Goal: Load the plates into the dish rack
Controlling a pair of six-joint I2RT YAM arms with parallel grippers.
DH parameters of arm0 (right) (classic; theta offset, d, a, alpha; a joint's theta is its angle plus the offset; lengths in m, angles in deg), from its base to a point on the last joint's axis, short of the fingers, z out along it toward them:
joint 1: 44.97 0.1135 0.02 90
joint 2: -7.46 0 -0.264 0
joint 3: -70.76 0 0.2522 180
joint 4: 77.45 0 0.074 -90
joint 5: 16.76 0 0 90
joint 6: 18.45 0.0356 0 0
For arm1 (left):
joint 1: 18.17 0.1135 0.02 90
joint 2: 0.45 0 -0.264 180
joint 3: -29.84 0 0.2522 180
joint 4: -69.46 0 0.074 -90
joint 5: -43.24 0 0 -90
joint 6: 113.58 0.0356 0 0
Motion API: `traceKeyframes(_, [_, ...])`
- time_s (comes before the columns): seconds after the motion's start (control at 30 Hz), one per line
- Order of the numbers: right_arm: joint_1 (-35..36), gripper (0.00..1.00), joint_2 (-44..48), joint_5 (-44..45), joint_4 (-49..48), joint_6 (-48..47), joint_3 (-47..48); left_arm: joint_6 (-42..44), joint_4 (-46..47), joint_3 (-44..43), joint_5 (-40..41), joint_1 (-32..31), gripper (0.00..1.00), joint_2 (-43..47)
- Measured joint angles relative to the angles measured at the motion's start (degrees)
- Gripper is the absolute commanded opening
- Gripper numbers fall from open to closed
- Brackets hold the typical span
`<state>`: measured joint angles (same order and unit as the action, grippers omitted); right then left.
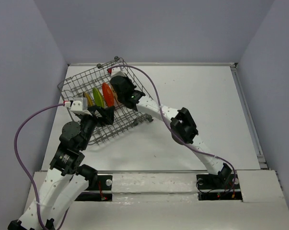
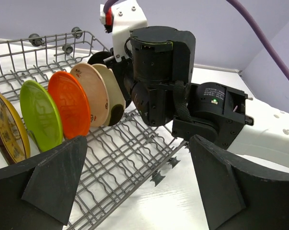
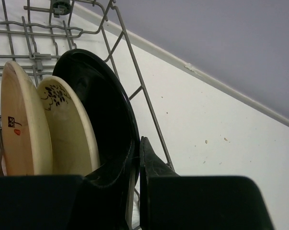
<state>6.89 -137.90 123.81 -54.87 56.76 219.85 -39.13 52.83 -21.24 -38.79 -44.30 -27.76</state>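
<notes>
The left jaws were spread over the dish rack (image 1: 73,87) on the worktop (image 1: 206,96), beside the upright plates (image 2: 70,110), while the right jaws pinched the black plate (image 3: 101,105) at the row's right end.

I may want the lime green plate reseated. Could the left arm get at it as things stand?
Probably yes. The left gripper is open and faces the lime green plate in the dish rack with nothing between; the right gripper, shut on the black plate, sits farther along the row.
</notes>
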Motion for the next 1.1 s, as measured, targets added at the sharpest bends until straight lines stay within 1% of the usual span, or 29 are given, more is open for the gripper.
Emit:
traceKeyframes(0.23, [0.4, 0.07, -0.6, 0.1, -2.0, -1.9, -0.1, 0.0, 0.0, 0.0, 0.0, 0.0, 0.99, 0.0])
traceKeyframes(0.5, [0.9, 0.15, -0.7, 1.0, -5.5, -2.2, -2.2, 0.0, 0.0, 0.0, 0.0, 0.0, 0.99, 0.0])
traceKeyframes(0.77, [1.9, 0.17, -0.7, 1.1, -6.5, -0.5, -5.4, 0.0, 0.0, 0.0, 0.0, 0.0, 0.99, 0.0])
traceKeyframes(0.97, [2.3, 0.27, 0.0, 1.3, -6.4, 1.4, -7.4, 0.0, 0.0, 0.0, -0.2, 0.0, 0.99, 0.0])
traceKeyframes(1.1, [2.3, 0.28, 0.5, 1.3, -6.2, 2.8, -8.8, 0.0, 0.0, 0.0, -0.2, 0.1, 0.99, 0.1])
